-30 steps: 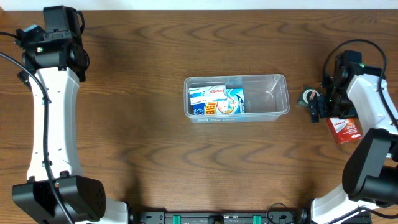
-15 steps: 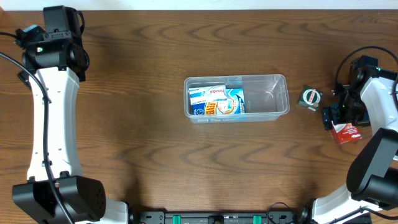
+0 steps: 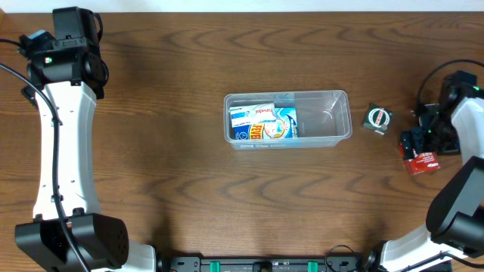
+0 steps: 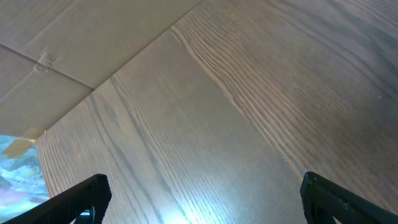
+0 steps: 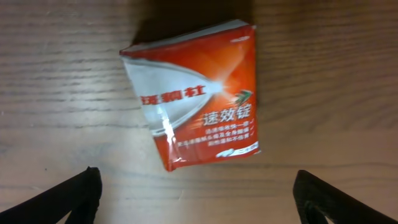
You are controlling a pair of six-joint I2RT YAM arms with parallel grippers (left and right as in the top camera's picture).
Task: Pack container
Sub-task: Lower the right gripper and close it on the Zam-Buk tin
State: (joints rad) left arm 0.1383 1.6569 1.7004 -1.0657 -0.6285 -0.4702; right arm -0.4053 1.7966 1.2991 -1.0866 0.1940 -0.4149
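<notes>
Right end effector shifted outward over red packet, spread apart | left end effector apart; dark box near container

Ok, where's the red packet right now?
In the overhead view the red packet lies flat at the far right of the table, partly under the open right gripper. The small dark box sits between it and the container.

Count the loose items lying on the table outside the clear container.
2: a small dark item just right of the container, and a red packet farther right, under the right gripper. More may be hidden.
</notes>
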